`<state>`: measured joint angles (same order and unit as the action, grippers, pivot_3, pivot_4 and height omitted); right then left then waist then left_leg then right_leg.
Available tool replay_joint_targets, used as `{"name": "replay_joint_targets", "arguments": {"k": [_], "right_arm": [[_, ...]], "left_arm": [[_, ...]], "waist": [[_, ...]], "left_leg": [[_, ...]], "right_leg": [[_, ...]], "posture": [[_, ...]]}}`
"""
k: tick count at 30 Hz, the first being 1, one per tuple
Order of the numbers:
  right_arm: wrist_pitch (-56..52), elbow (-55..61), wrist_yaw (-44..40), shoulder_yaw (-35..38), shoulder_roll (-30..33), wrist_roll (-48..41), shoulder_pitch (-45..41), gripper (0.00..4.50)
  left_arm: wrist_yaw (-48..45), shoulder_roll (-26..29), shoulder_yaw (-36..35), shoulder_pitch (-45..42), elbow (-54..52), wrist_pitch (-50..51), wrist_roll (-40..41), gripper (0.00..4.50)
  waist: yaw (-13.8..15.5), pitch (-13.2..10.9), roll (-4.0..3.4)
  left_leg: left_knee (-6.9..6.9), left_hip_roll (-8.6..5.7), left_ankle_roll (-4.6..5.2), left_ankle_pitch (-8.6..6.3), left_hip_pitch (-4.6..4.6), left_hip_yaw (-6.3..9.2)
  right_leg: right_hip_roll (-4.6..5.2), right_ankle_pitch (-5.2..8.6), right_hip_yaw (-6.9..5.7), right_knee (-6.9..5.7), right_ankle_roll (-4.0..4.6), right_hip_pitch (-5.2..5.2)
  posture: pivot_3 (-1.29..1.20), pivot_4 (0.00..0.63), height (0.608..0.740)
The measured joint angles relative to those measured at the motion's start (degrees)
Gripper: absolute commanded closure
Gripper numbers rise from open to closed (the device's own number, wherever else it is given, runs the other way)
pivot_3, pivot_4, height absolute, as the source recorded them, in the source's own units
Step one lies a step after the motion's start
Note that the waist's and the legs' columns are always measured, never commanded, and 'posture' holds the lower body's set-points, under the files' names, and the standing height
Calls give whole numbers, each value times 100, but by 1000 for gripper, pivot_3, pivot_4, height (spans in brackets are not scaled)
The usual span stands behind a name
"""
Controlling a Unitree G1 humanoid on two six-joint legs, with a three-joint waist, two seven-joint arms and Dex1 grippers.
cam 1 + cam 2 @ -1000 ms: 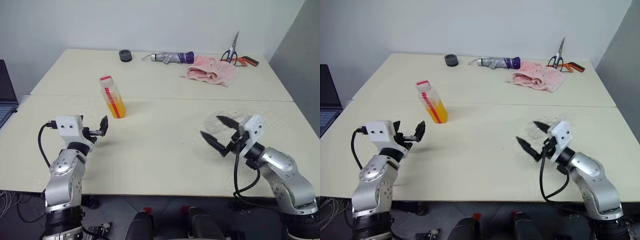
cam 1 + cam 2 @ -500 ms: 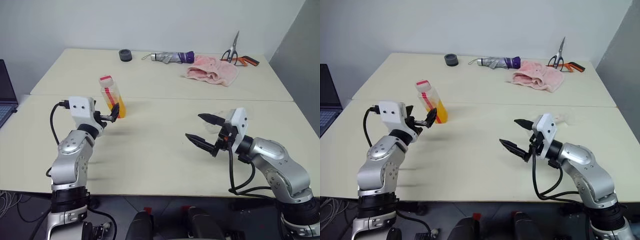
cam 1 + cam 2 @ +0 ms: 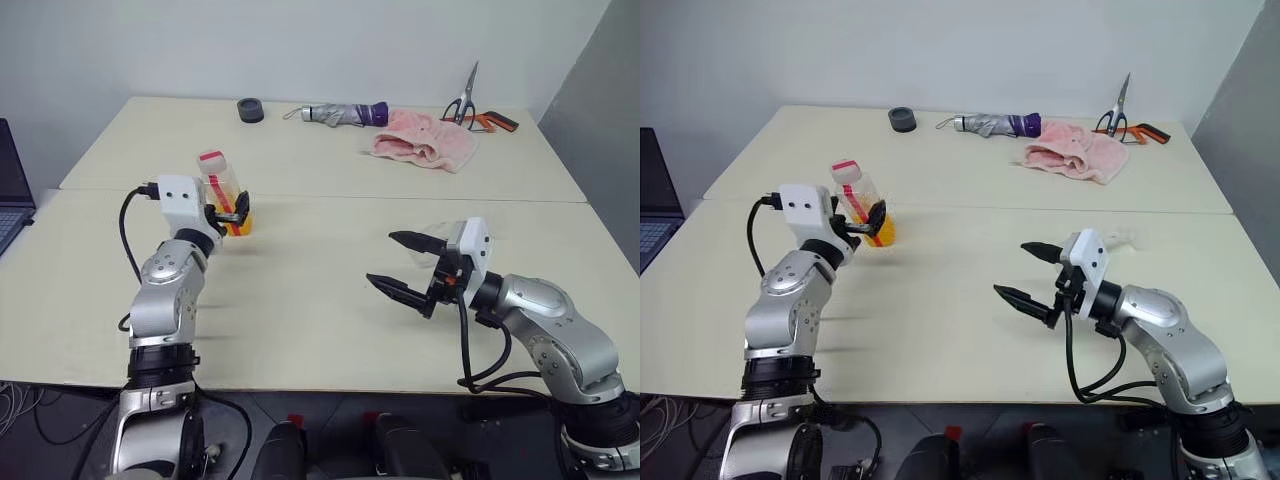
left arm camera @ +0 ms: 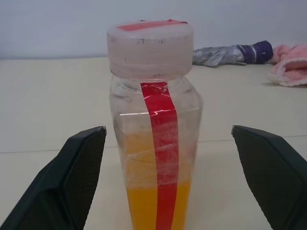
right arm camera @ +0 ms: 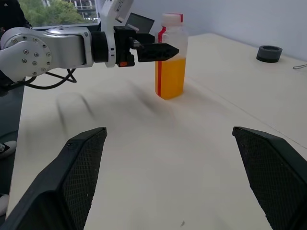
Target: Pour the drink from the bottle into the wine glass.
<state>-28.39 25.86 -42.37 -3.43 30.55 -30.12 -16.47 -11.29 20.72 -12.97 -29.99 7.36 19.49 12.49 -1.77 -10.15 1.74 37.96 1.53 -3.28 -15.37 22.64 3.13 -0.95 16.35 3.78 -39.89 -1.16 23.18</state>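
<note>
Orange drink (image 4: pixel 156 211) fills the lower part of the capped bottle (image 3: pixel 226 194), upright on the cream table (image 3: pixel 330 290). We see our left gripper (image 3: pixel 238 210) spread wide either side of it, not touching. Our right gripper (image 3: pixel 400 266) hangs open, well apart.

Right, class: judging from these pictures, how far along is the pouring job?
Done: nothing yet. The bottle stands capped, the drink inside it.
In hand: the left claw is open, a finger on each side of the bottle, not closed on it. The right claw is open and empty.
Left: grip, uncap, and pour into the wine glass, faintly visible beside the right claw.
</note>
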Motion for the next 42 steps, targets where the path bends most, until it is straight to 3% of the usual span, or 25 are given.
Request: {"name": "replay_joint_targets", "arguments": {"k": [24,42], "right_arm": [[-120,-183,-350,-221,-224,-165,-684,0],[-120,-257,-376,-234,-252,-154,-687,0]], "left_arm": [[325,-150,12,-677,1039,-541,-244,18],[439,-196,17,-911,1412,-749,-276,18]], "waist": [[2,0,1],[4,0,1]], "left_leg": [[1,0,0,0,7,10],[2,0,-1,0,9,14]], "right_leg": [[3,0,-9,0,0,2],[5,-1,-13,0,0,2]], "posture": [[0,150,740],[0,150,740]]}}
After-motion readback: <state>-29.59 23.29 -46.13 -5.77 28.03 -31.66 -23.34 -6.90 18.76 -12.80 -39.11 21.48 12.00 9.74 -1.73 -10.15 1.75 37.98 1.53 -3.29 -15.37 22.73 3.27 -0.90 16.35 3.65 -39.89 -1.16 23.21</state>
